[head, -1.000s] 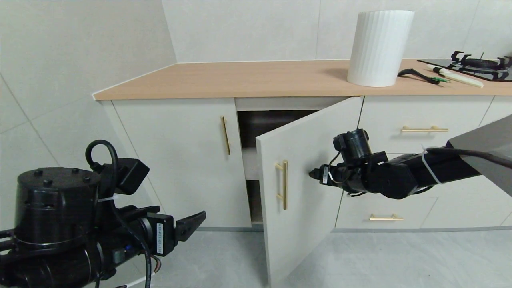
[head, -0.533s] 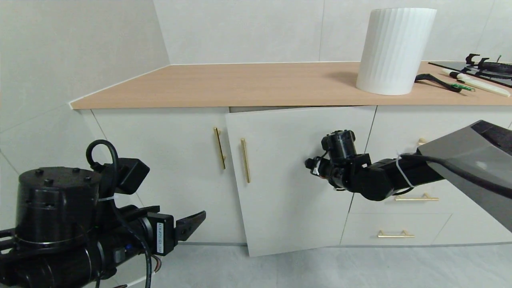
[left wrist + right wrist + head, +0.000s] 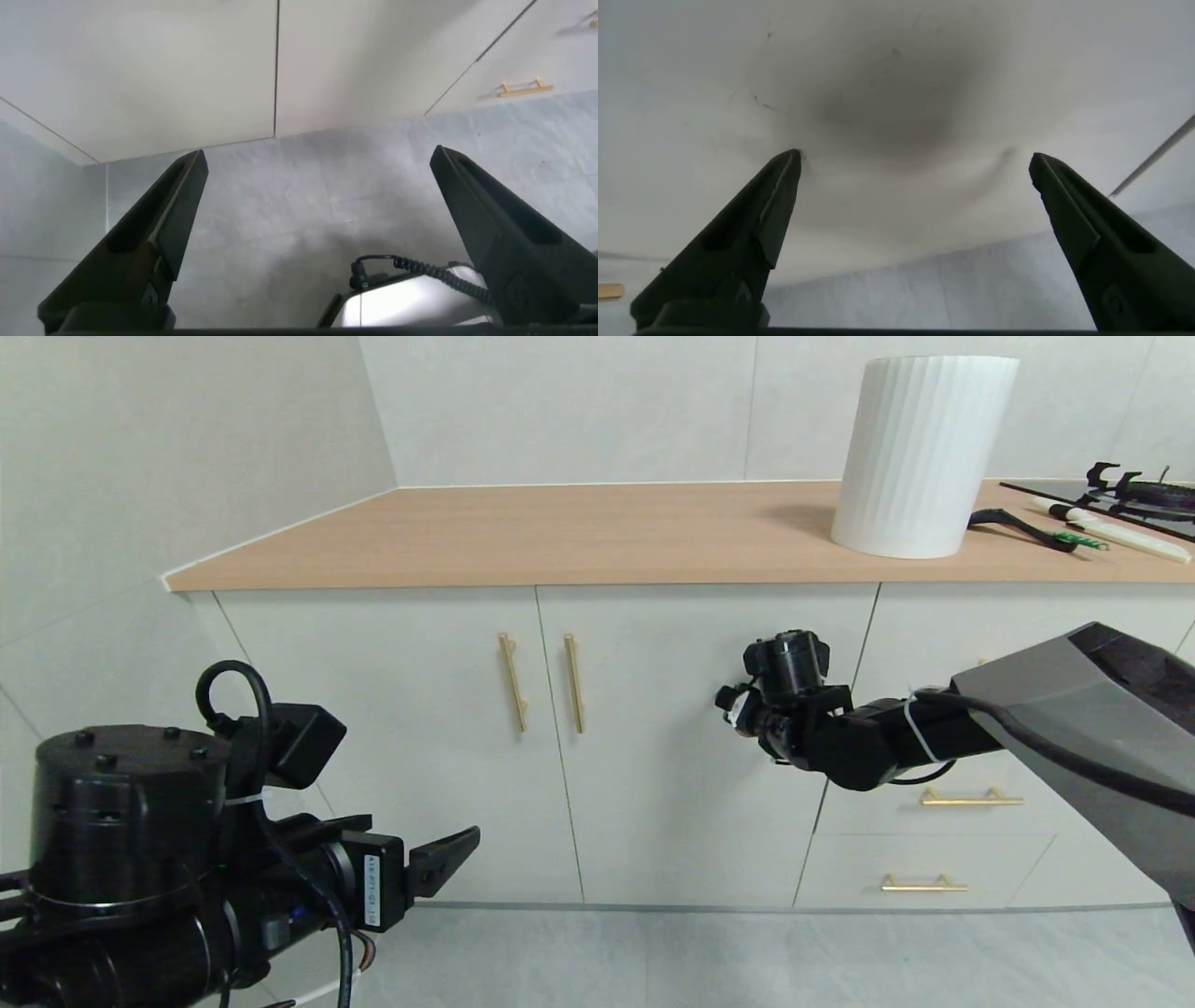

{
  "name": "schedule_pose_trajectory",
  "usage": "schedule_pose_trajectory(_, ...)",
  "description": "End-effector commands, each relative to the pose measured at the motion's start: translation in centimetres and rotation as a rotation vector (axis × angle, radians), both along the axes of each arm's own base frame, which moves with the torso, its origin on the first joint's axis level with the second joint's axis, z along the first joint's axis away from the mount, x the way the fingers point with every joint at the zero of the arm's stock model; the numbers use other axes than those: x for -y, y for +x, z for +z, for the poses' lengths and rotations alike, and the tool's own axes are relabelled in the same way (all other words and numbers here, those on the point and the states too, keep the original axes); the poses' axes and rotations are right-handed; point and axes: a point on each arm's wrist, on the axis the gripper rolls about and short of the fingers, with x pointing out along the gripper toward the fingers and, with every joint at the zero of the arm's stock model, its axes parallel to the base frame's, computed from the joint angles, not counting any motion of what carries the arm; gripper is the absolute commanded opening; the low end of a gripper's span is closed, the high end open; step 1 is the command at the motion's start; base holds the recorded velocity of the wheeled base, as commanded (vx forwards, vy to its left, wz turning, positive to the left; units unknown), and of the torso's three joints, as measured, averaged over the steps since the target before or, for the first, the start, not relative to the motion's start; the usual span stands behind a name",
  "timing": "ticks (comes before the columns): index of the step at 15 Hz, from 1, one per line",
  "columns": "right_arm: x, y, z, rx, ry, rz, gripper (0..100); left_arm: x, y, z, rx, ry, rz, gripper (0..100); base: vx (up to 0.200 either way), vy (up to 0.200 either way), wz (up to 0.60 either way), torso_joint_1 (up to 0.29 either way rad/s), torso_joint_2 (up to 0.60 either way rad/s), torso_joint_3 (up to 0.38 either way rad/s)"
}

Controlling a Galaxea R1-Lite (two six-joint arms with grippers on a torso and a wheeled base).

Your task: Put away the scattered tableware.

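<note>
Both cabinet doors (image 3: 653, 737) sit shut at centre frame, a flat wall against which the right gripper (image 3: 733, 705) rests with its tips spread. Room to pass lies over the floor (image 3: 747, 957) along the bottom and above the countertop (image 3: 560, 532) at upper centre; a white ribbed container (image 3: 920, 457) blocks the upper right

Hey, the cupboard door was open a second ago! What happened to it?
The right gripper pushed the cabinet door shut. It stood wide open, then half closed, and now sits flush beside the other door. The gripper's open fingers stay close to the door's face. The left gripper stayed low and open. The white ribbed container and the utensils stayed on the countertop.
</note>
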Motion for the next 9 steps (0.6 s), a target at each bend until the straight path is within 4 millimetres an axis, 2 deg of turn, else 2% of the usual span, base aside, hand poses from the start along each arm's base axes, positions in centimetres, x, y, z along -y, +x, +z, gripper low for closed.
schedule_pose_trajectory(1, 0.1, 0.8, -0.3, 0.011, 0.003, -0.026, 100, 0.0, 0.0, 0.0, 0.001, -0.001, 0.001, 100, 0.000, 0.000, 0.00, 0.000, 0.00, 0.000)
schedule_pose_trajectory(5, 0.7, 0.9, 0.1, 0.020, 0.002, -0.047, 100, 0.0, 0.0, 0.0, 0.002, -0.001, 0.001, 100, 0.000, 0.000, 0.00, 0.000, 0.00, 0.000)
schedule_pose_trajectory(7, 1.9, -1.8, 3.3, 0.041, 0.000, -0.059, 100, -0.2, -0.3, 0.6, 0.025, -0.013, 0.003, 100, 0.000, 0.000, 0.00, 0.000, 0.00, 0.000)
schedule_pose_trajectory(9, 4.1, -5.7, 7.9, 0.098, 0.027, -0.062, 100, -0.6, -0.7, 1.3, 0.061, -0.016, 0.010, 100, 0.000, 0.000, 0.00, 0.000, 0.00, 0.000)
